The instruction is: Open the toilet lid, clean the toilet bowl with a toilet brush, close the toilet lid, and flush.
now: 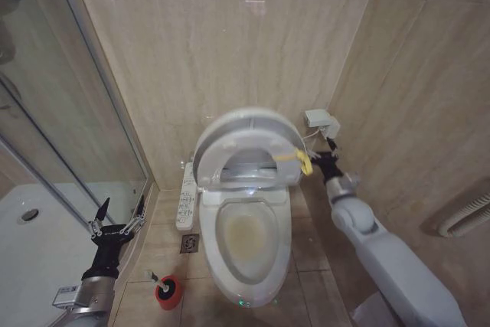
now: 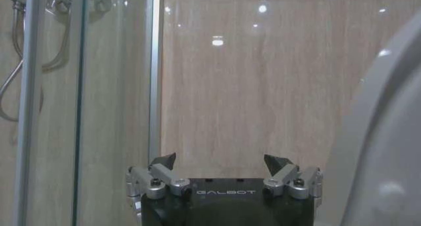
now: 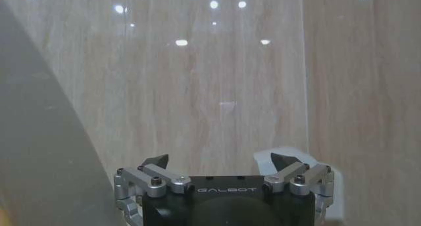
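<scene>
While the toilet lid (image 1: 245, 143) stands raised against the wall above the stained toilet bowl (image 1: 246, 235), the right hand (image 1: 325, 160) reaches beside the lid's edge, fingers spread, grasping nothing. Left of the bowl, the left hand (image 1: 116, 216) hovers released above the toilet brush (image 1: 167, 290) on the floor.

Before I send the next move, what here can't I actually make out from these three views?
- Toilet brush: head view, too small to see the bristle end inside its red holder.
- Toilet lid: raised; its hinge is hidden behind it.
- Right gripper: open beside the seat's yellow loop; contact unclear.
- Toilet bowl: drain lost in staining.
- Left gripper: open by the shower glass.
</scene>
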You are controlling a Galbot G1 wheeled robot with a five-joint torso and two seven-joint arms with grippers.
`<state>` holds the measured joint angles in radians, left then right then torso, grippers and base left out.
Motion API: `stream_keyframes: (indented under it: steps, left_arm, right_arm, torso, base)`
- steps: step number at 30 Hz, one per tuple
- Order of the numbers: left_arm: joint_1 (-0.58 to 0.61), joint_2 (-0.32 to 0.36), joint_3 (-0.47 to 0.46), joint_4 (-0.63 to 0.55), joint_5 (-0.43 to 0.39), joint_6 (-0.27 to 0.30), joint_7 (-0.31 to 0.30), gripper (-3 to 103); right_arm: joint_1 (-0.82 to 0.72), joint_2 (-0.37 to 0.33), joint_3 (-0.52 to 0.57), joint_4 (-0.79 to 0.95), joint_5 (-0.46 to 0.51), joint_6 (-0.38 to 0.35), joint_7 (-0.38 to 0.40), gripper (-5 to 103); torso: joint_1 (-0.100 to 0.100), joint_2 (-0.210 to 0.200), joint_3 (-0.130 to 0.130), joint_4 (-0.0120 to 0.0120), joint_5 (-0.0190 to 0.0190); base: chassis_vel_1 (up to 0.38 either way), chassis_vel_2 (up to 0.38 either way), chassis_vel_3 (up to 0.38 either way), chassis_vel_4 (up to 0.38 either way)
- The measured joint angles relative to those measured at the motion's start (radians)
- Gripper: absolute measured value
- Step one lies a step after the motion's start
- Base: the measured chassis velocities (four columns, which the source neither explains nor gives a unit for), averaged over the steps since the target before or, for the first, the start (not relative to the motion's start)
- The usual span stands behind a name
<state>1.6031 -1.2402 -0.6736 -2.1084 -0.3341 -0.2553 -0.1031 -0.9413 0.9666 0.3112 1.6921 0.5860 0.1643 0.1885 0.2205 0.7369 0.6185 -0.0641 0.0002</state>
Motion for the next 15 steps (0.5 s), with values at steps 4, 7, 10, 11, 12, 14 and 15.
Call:
stream_keyframes:
  steps: [4,7,10,11,12,14,15]
  left_arm:
    - [0.0,0.0,0.0,0.0,0.0,0.0,0.0,92]
    - [0.0,0.0,0.0,0.0,0.0,0.0,0.0,92]
    - [0.0,0.0,0.0,0.0,0.0,0.0,0.0,92]
    - [0.0,0.0,0.0,0.0,0.0,0.0,0.0,92]
    - [0.0,0.0,0.0,0.0,0.0,0.0,0.0,92]
    - [0.0,0.0,0.0,0.0,0.0,0.0,0.0,92]
    - [0.0,0.0,0.0,0.0,0.0,0.0,0.0,92]
  right_arm:
    - [-0.11,-0.007,0.059,0.071,-0.001,0.009,-0.008,100]
    - [-0.155,0.002,0.082,0.096,-0.004,0.014,-0.007,100]
    - [-0.219,0.036,0.109,0.13,-0.015,0.023,-0.004,100]
    - [-0.232,0.045,0.113,0.137,-0.021,0.027,-0.003,100]
    - [-0.261,0.071,0.118,0.15,-0.041,0.04,-0.002,100]
    - [-0.285,0.101,0.122,0.164,-0.058,0.046,0.006,100]
    - [-0.285,0.101,0.122,0.164,-0.058,0.046,0.006,100]
  torso:
    - [0.0,0.0,0.0,0.0002,-0.0004]
    - [0.0,0.0,0.0,0.0002,-0.0003]
    - [0.0,0.0,0.0,0.0001,-0.0002]
    - [0.0,0.0,0.0,0.0002,-0.0002]
    - [0.0,0.0,0.0,0.0001,-0.0003]
    - [0.0,0.0,0.0,-0.0002,-0.0002]
    - [0.0,0.0,0.0,-0.0002,-0.0002]
  base:
    - [0.0,0.0,0.0,0.0]
    - [0.0,0.0,0.0,0.0]
    - [0.0,0.0,0.0,0.0]
    - [0.0,0.0,0.0,0.0]
    - [0.0,0.0,0.0,0.0]
    - [0.0,0.0,0.0,0.0]
    - [0.0,0.0,0.0,0.0]
